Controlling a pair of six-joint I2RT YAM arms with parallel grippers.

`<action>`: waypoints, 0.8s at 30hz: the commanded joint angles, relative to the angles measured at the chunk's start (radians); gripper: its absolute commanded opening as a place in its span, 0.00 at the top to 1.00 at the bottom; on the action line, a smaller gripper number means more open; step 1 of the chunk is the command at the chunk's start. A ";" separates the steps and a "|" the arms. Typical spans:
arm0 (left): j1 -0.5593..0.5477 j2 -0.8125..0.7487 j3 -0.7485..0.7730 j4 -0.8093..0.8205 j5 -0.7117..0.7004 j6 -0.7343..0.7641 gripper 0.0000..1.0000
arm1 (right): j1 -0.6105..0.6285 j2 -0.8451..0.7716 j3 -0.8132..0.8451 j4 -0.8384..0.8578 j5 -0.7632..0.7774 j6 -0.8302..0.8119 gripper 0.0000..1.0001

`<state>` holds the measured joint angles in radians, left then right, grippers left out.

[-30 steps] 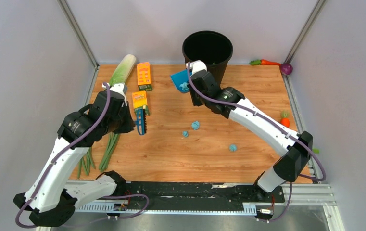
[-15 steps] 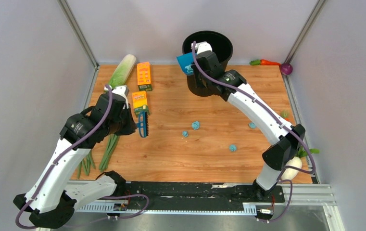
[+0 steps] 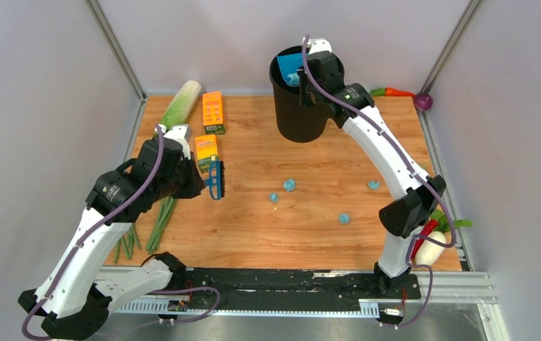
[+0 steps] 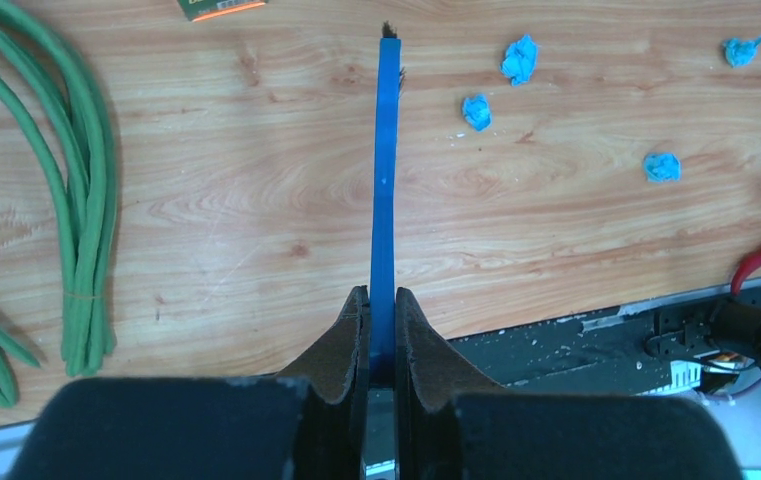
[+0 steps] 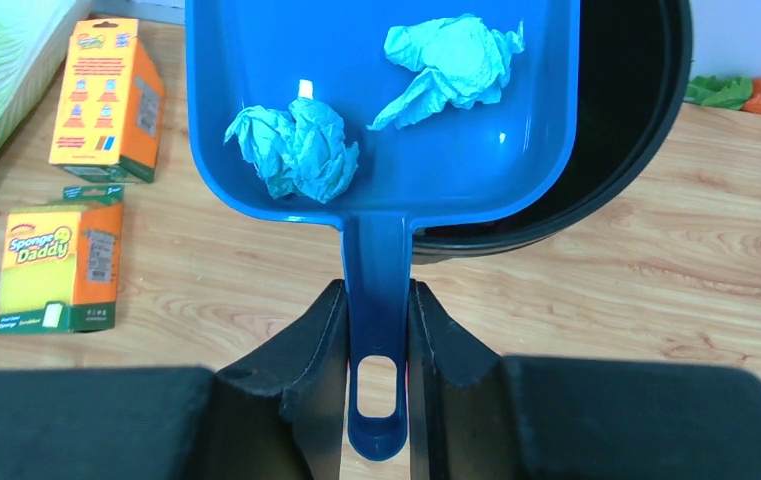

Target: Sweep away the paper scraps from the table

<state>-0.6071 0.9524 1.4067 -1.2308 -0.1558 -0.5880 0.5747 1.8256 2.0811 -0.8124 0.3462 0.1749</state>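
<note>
Over the black bin (image 3: 299, 117), dustpan (image 5: 256, 60) holds two paper scraps (image 5: 296, 150).

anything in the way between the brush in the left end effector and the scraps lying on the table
Nothing visible does. The brush, clamped in the left end effector, has only bare table between it and the nearest paper scraps on its right. The sponge box sits just beyond the brush, off that path.
</note>
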 commanded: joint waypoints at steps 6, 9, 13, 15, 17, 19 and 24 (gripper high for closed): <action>-0.002 -0.035 -0.044 0.068 0.094 -0.005 1.00 | -0.091 0.067 0.118 -0.004 -0.021 0.035 1.00; -0.002 -0.053 -0.090 0.099 0.110 -0.026 1.00 | -0.114 0.101 0.145 -0.005 -0.048 0.055 1.00; -0.002 -0.067 -0.121 0.114 0.117 -0.059 1.00 | -0.141 0.142 0.187 -0.007 -0.085 0.084 1.00; -0.002 -0.073 -0.126 0.116 0.116 -0.071 1.00 | -0.148 0.167 0.215 -0.005 -0.122 0.103 1.00; -0.002 -0.089 -0.135 0.123 0.108 -0.078 1.00 | -0.151 0.199 0.258 -0.005 -0.177 0.121 1.00; -0.003 -0.093 -0.141 0.123 0.104 -0.079 1.00 | -0.150 0.228 0.303 -0.004 -0.229 0.146 1.00; -0.002 -0.098 -0.137 0.111 0.093 -0.082 1.00 | -0.191 0.250 0.298 0.041 -0.407 0.265 1.00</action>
<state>-0.6071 0.8650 1.2629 -1.1473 -0.0574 -0.6514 0.4133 2.0769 2.3573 -0.8242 0.1200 0.3172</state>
